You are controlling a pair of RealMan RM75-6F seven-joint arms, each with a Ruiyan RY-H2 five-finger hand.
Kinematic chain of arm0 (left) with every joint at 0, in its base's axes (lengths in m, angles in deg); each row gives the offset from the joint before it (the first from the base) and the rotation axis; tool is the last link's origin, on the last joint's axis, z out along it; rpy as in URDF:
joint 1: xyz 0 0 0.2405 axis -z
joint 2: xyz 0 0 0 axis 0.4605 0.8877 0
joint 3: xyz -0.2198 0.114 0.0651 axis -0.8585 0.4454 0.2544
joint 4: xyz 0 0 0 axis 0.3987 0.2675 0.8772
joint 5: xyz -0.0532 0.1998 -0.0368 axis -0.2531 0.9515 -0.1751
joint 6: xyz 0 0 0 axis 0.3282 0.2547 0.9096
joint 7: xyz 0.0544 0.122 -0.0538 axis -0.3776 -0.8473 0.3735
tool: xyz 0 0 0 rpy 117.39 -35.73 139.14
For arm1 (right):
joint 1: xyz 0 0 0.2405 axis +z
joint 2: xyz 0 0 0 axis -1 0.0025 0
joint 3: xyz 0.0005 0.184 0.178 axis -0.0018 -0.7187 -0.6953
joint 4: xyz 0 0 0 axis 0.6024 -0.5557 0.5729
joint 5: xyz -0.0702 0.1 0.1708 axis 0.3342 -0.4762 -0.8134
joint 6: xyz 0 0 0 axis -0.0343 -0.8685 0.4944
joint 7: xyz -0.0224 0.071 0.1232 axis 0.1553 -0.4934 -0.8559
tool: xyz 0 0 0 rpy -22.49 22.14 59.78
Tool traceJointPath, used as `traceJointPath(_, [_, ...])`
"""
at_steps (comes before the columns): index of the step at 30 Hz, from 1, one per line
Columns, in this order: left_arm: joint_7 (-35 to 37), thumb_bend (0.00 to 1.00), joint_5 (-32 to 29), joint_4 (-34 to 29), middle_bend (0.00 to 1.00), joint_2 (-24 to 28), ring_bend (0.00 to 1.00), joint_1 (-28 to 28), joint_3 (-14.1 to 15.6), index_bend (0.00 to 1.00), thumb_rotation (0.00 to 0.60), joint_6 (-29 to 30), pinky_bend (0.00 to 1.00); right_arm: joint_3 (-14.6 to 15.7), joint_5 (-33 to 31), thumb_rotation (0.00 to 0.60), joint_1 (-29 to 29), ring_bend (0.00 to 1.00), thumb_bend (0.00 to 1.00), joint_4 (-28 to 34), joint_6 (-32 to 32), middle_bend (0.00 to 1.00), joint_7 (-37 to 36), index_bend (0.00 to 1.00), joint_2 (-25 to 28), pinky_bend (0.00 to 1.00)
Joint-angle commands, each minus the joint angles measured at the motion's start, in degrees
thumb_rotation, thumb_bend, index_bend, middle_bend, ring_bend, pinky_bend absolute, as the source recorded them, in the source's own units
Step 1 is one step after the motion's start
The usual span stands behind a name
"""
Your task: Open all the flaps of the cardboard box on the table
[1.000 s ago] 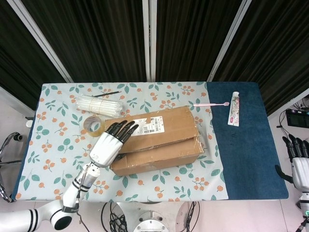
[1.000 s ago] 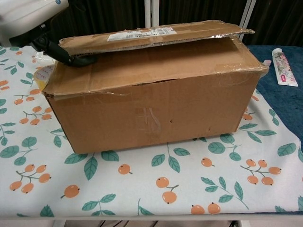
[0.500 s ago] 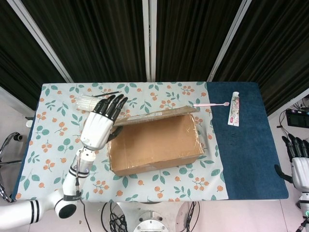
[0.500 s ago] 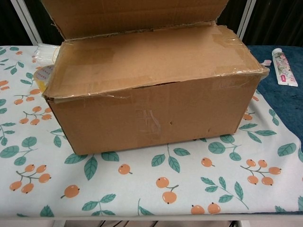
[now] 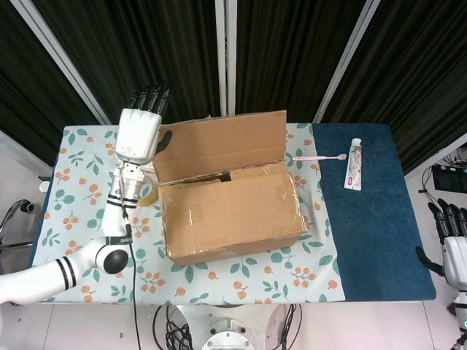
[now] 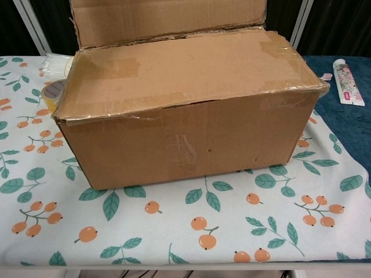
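One flap [image 5: 219, 144] of the cardboard box [image 5: 232, 215] at mid-table is raised upright by the left hand [image 5: 139, 130], fingers extended, gripping nothing. Next, the taped near flap [image 6: 185, 69] must be lifted; the right hand [image 5: 451, 244] is idle, uncurled.

The left robot hand [image 5: 138, 131] is raised high with its back to the head camera, its dark fingers [image 5: 149, 97] straight, close together and pointing up and away. It holds nothing. Below it the wrist and the white forearm run down to a black-banded elbow joint, and the upper arm leads off to the lower left. The right robot hand [image 5: 454, 249] shows only at the far right edge, low, fingers pointing up, slightly apart and holding nothing.
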Motion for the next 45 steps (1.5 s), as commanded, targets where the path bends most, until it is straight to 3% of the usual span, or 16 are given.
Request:
traceJointPath(1, [1.9, 0.25, -1.0, -4.9, 0.11, 1.8, 0.13, -1.2, 1.1, 0.05, 0.6, 0.6, 0.25, -0.1, 0.3, 0.6, 0.1, 0.0, 0.18, -0.2, -0.2, 0.0, -0.4, 0.0, 0.0, 0.0])
traceJointPath(4, [3.5, 0.13, -2.3, -10.4, 0.12, 5.3, 0.13, -3.8, 2.3, 0.06, 0.589, 0.6, 0.25, -0.2, 1.1, 0.6, 0.2, 0.0, 0.19, -0.3, -0.6, 0.0, -1.0, 0.0, 0.2, 0.0])
traceJointPath(5, [4.2, 0.1, -2.9, -12.7, 0.13, 7.0, 0.13, -5.0, 2.8, 0.06, 0.56, 0.9, 0.25, -0.2, 1.5, 0.6, 0.4, 0.0, 0.18, -0.2, -0.8, 0.0, -1.0, 0.0, 0.3, 0.0])
traceJointPath(8, [7.2, 0.03, -3.2, -17.9, 0.17, 11.8, 0.13, -8.9, 5.0, 0.09, 0.401, 0.9, 0.25, -0.4, 2.8, 0.6, 0.9, 0.0, 0.19, 0.3, -1.1, 0.0, -1.0, 0.0, 1.0, 0.0])
traceJointPath(9, [8.3, 0.02, -3.0, -19.2, 0.17, 13.5, 0.13, -10.4, 6.0, 0.09, 0.392, 0.7, 0.25, -0.5, 3.3, 0.6, 1.3, 0.0, 0.21, 0.7, -1.0, 0.0, -1.1, 0.0, 1.4, 0.0])
traceJointPath(15, [16.3, 0.0, 2.5, -21.8, 0.17, 21.5, 0.13, -20.6, 15.4, 0.13, 0.317, 2.3, 0.25, -1.4, 7.8, 0.6, 6.2, 0.0, 0.5, 5.9, 3.0, 0.0, -1.1, 0.0, 5.7, 0.0])
traceJointPath(19, [22.6, 0.06, 9.9, -17.2, 0.16, 22.8, 0.13, -27.0, 21.9, 0.09, 0.251, 6.2, 0.25, -3.6, 9.5, 0.6, 11.8, 0.0, 0.69, 11.5, 8.5, 0.01, 2.4, 0.0, 8.7, 0.0])
traceJointPath(22, [27.7, 0.1, 14.3, -12.8, 0.16, 22.0, 0.13, -31.6, 25.9, 0.08, 0.247, 10.3, 0.25, -6.0, 9.0, 0.6, 17.2, 0.0, 0.81, 16.4, 14.8, 0.04, 7.2, 0.0, 10.2, 0.0])
traceJointPath(26, [34.7, 0.12, 18.1, -9.0, 0.15, 21.4, 0.13, -36.4, 29.5, 0.08, 0.25, 14.6, 0.25, -10.3, 1.9, 0.6, 26.4, 0.0, 0.91, 22.1, 27.0, 0.06, 12.6, 0.0, 10.6, 0.0])
traceJointPath(32, [36.8, 0.14, 22.4, -6.7, 0.15, 21.1, 0.13, -41.5, 33.1, 0.08, 0.249, 19.8, 0.25, -15.3, -17.7, 0.6, 41.5, 0.0, 0.95, 24.2, 46.4, 0.06, 15.1, 0.0, 9.5, 0.0])
traceJointPath(38, [38.6, 0.14, 23.7, -6.3, 0.15, 21.1, 0.13, -43.7, 33.8, 0.08, 0.246, 21.9, 0.25, -13.1, -30.7, 0.6, 53.7, 0.0, 0.96, 22.7, 50.6, 0.06, 26.7, 0.0, 5.5, 0.0])
traceJointPath(45, [39.6, 0.14, 24.6, -6.1, 0.15, 21.3, 0.13, -44.4, 34.1, 0.08, 0.25, 21.4, 0.25, -9.1, -46.0, 0.6, 64.9, 0.0, 0.96, 20.9, 50.3, 0.08, 32.7, 0.0, 0.2, 0.0])
